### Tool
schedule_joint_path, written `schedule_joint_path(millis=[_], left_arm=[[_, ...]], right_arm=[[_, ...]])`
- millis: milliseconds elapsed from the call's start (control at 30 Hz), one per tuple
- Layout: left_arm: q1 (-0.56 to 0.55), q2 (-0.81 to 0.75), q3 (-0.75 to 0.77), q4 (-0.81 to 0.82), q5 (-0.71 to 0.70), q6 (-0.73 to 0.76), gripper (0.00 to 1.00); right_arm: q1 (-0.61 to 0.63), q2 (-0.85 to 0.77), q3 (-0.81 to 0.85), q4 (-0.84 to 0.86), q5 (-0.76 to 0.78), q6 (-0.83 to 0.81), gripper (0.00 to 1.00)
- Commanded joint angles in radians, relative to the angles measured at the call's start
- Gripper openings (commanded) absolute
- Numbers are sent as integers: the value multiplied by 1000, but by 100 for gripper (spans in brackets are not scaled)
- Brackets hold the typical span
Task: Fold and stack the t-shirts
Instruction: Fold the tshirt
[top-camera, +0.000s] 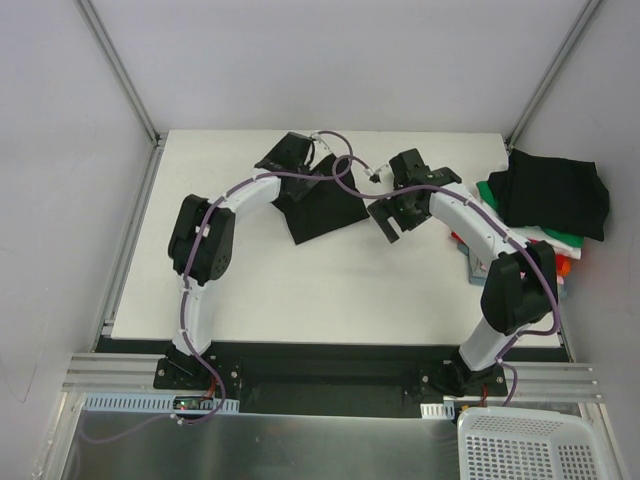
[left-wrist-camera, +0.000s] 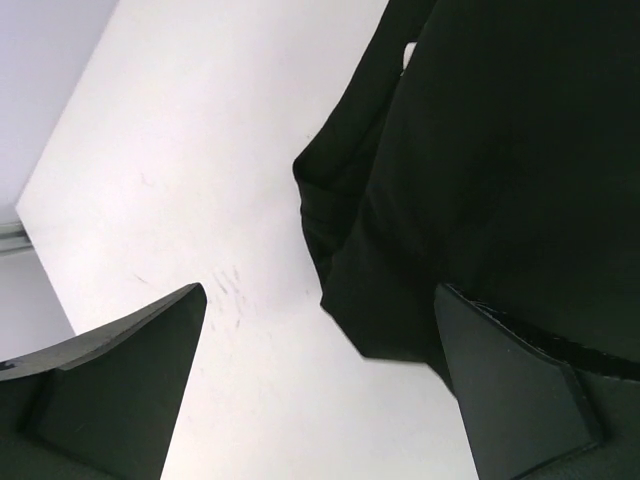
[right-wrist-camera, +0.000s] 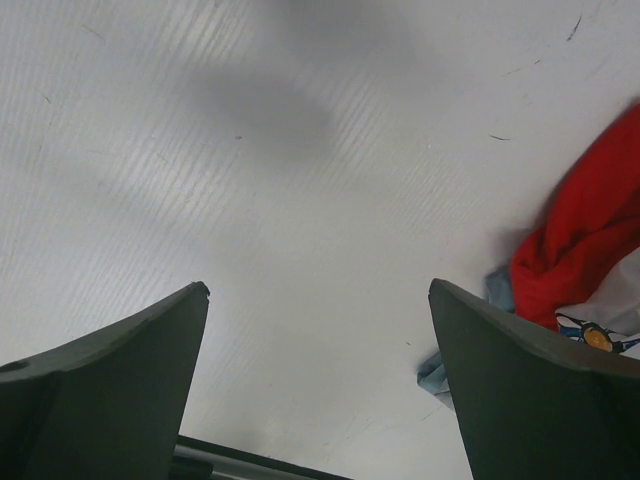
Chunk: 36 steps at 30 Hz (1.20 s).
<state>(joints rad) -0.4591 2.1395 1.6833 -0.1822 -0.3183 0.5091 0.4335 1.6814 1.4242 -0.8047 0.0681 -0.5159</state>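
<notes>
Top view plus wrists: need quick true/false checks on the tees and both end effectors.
1. The loose black tee lies apart from the stack. True.
2. The stack sits at the left edge of the table. False: it is at the right edge.
3. The right end effector is open over bare table. True.
4. The left end effector is shut on the loose black tee. False: its jaws are wide open, with cloth beside one finger.
5. A red tee tops the stack. False: a folded black tee does.

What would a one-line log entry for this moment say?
left gripper: open, at black tee | right gripper: open, over table | stack: right edge
</notes>
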Motion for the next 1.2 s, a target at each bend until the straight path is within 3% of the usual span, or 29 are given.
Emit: schedule_joint_path(millis=[0,167,433,800,1167], left_arm=[[-49,-180,-36,-10,34,-26,99],[-69,-221,-24,-10,93,-37,99],[-70,-58,128,-10,153,-17,99],[-69,144,346,-10,140,25,99],[-72,313,431,-10,110,89,99]], right_arm=[[14,-75,-10,36,32,7,96],[13,-66,-28,58,76,-1,96],[14,-89,-97,119,157,-18,96],[13,-88,-113,108,138,-15,96],[24,-101,-117,70,118,2,96]])
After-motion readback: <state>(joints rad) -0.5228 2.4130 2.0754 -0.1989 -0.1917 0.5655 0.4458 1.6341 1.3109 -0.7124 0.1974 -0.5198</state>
